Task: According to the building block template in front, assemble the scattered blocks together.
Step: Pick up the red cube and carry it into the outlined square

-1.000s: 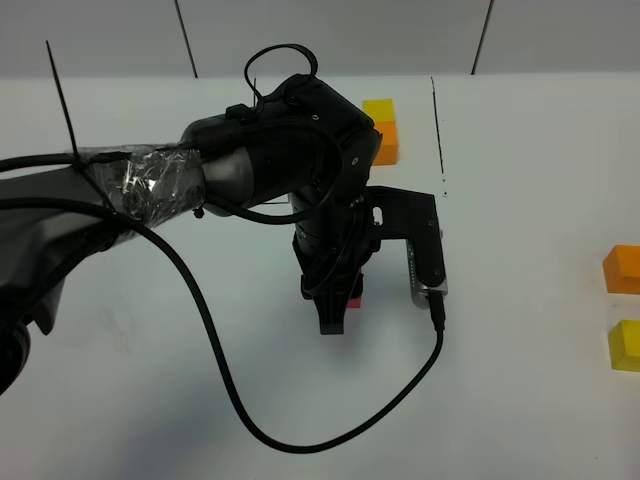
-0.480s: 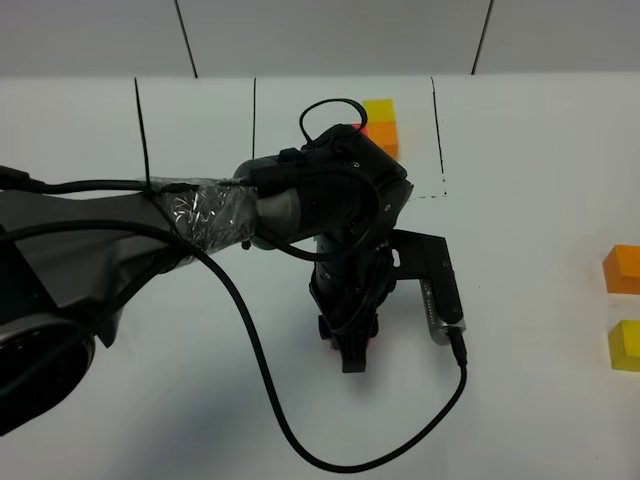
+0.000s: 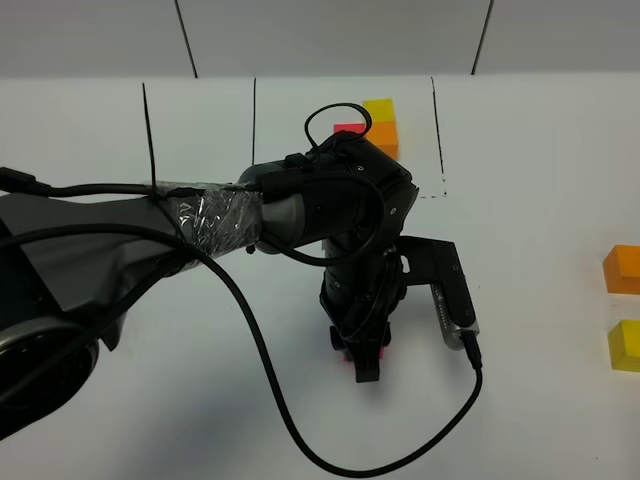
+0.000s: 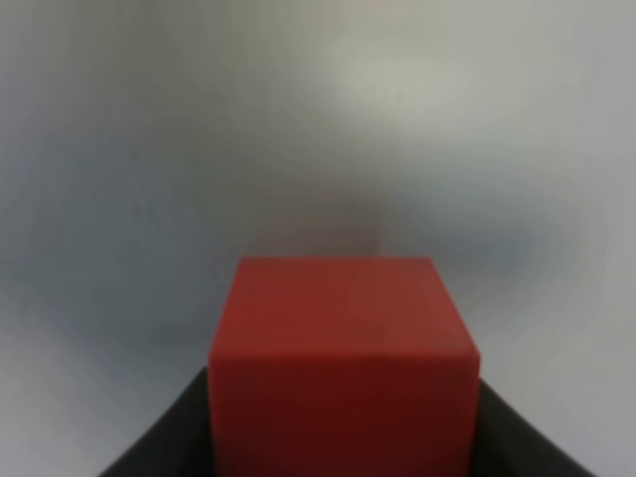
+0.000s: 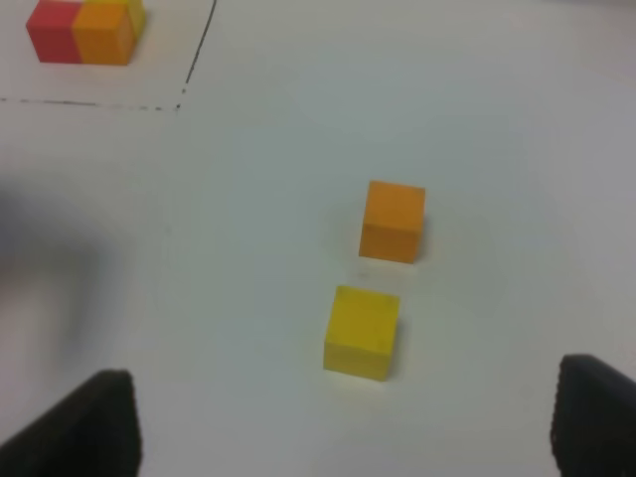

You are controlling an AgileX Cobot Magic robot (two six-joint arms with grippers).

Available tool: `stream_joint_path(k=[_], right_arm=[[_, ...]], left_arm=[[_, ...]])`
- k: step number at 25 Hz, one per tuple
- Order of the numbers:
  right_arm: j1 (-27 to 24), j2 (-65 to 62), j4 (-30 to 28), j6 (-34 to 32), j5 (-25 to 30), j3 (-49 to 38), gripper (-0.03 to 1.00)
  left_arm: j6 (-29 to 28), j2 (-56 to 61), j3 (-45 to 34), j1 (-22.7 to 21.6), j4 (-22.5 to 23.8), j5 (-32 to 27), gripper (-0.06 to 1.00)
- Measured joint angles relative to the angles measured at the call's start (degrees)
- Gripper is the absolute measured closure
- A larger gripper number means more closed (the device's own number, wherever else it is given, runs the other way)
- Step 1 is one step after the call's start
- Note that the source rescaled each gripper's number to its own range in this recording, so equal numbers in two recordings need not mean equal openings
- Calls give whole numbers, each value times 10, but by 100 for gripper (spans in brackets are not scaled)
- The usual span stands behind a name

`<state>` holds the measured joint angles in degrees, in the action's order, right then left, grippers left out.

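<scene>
My left gripper [image 3: 364, 366] is shut on the red cube [image 3: 347, 349] near the middle of the table; only slivers of red show under the wrist. In the left wrist view the red cube [image 4: 343, 358] sits between dark fingers [image 4: 164, 442]. The template [image 3: 372, 125], red, orange and yellow cubes inside thin black lines, is at the back centre; it also shows in the right wrist view [image 5: 87, 30]. The loose orange cube [image 3: 623, 268] and yellow cube [image 3: 625, 345] lie at the right edge. In the right wrist view my right gripper [image 5: 343, 427] is open above the orange cube [image 5: 394, 221] and yellow cube [image 5: 362, 331].
The left arm's black cable [image 3: 300, 440] loops over the table in front of the gripper. A black bracket with a camera [image 3: 448, 295] sticks out to the right of the left wrist. Black frame lines [image 3: 437, 130] run beside the template.
My left gripper has carried the red cube toward the front and slightly right. The orange and yellow cubes at the right have not moved.
</scene>
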<state>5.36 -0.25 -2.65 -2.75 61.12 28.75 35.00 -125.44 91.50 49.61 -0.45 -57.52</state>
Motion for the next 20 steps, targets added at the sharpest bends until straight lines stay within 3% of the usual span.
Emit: stream_joint_path(k=[8, 20], right_arm=[[0, 0, 0, 0, 0, 0, 27], [0, 0, 0, 0, 0, 0, 27]], left_arm=[[-39, -2, 0, 0, 48, -1, 94], [-40, -29, 0, 0, 63, 0, 94]])
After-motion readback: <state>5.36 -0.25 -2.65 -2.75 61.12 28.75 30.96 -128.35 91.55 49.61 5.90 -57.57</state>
